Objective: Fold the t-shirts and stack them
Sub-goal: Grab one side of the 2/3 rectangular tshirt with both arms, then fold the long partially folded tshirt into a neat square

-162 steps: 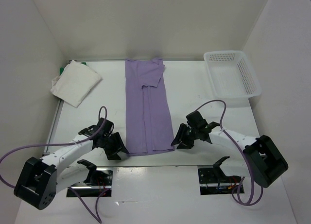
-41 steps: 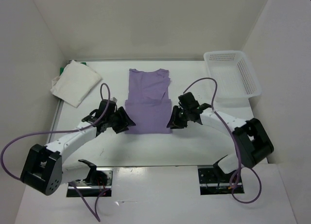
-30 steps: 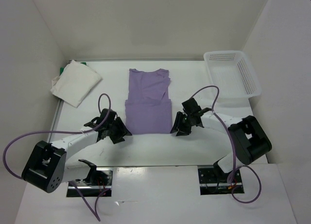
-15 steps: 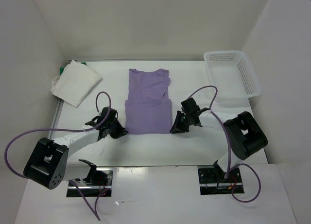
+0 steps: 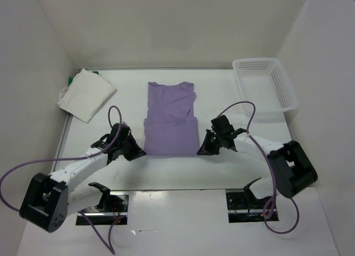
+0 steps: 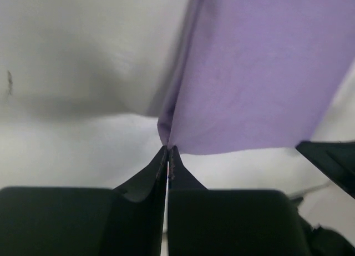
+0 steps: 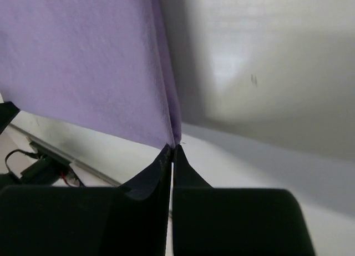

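Your left gripper (image 6: 167,151) had its jaws pinched on one near corner of the purple shirt (image 5: 171,120). Your right gripper (image 7: 172,149) pinched the other corner. The shirt lay ahead of both.

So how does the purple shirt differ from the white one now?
The purple shirt lies flat and square in the middle of the table; the white shirt sits skewed at the far-left corner. The purple shirt's near corners are pinched, one by the left gripper, one by the right gripper; the white shirt is untouched. Both are folded and outside the basket.
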Controlling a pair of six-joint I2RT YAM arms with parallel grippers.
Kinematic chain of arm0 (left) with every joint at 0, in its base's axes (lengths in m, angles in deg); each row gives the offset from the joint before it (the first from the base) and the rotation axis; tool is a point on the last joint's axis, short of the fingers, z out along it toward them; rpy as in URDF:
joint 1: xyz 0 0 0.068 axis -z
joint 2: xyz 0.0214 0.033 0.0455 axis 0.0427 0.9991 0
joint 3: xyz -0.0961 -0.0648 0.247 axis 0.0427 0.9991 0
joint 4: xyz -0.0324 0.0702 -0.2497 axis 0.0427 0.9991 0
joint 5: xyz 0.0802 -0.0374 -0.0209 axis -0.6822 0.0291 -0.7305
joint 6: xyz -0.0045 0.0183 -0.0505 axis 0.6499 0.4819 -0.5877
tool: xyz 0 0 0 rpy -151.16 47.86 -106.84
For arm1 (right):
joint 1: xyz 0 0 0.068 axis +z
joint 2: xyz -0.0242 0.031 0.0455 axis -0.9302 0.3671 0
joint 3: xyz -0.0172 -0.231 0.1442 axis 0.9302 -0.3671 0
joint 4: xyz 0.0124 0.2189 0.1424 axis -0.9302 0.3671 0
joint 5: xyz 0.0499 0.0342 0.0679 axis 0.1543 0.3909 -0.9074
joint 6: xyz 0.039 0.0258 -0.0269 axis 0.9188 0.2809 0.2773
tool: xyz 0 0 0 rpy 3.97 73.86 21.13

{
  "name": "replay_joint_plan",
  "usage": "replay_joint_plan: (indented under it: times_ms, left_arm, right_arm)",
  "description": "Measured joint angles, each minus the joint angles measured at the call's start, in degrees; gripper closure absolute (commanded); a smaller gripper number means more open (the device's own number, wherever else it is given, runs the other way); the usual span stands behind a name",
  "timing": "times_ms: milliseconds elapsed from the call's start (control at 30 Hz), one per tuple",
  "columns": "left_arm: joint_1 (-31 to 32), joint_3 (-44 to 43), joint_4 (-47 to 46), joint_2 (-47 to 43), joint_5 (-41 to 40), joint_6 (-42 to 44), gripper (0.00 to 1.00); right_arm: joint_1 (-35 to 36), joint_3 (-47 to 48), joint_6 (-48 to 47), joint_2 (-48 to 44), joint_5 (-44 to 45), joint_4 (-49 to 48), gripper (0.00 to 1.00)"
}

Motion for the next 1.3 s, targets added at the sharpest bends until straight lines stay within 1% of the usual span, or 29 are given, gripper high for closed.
replay_joint_plan:
  times_ms: [100, 267, 333, 400, 467, 500, 667, 833, 1000, 1133, 1233, 1267, 1300]
  left_arm:
    - [0.02, 0.02, 5.29, -8.22, 3.06, 0.76, 1.00]
    - [0.00, -0.26, 15.43, -21.16, 8.22, 0.63, 1.00]
    - [-0.04, -3.10, 20.61, -22.32, 8.90, 0.76, 1.00]
    - [-0.52, -9.55, 23.23, -18.53, 9.01, 1.64, 1.00]
    - [-1.90, -16.76, 22.91, -12.24, 9.16, 3.58, 1.00]
    - [-3.04, -19.93, 21.29, -8.72, 9.25, 4.70, 1.00]
    - [-10.14, -30.16, 13.70, 7.80, 9.84, 9.18, 1.00]
    - [-11.63, -41.44, 9.42, 25.07, 8.92, 12.00, 1.00]
    - [-13.33, -48.28, 5.79, 35.50, 7.65, 13.11, 1.00]
    - [-14.27, -50.88, 3.43, 41.27, 6.29, 12.87, 1.00]
    - [-14.43, -51.21, 1.42, 44.06, 5.25, 11.91, 0.93]
    - [-14.49, -51.32, 0.90, 44.72, 5.05, 11.61, 0.79]
    - [-14.53, -51.45, 0.33, 45.09, 4.87, 11.26, 0.71]
  right_arm:
    - [1.18, -2.82, 2.43, -8.50, -0.09, 3.63, 1.00]
    - [5.66, -3.39, 6.99, -22.84, -1.09, 10.93, 1.00]
    - [5.55, -2.43, 7.41, -25.55, -1.44, 14.23, 1.00]
    - [3.50, 0.39, 6.56, -25.03, -1.95, 17.16, 1.00]
    - [0.55, 4.26, 4.61, -21.88, -2.10, 18.56, 1.00]
    - [-1.27, 6.97, 3.08, -19.30, -2.10, 19.28, 1.00]
    - [-8.55, 21.64, -3.74, -3.50, -2.08, 17.68, 1.00]
    - [-12.37, 35.58, -8.81, 12.20, -1.88, 15.39, 1.00]
    - [-13.49, 48.52, -11.98, 26.27, -1.73, 14.73, 1.00]
    - [-13.55, 56.78, -12.94, 35.65, -1.90, 14.10, 1.00]
    - [-13.55, 61.86, -13.27, 41.53, -1.68, 13.97, 1.00]
    - [-13.55, 62.62, -13.25, 42.64, -1.68, 13.99, 1.00]
    - [-13.55, 63.36, -13.25, 43.63, -1.68, 14.16, 0.98]
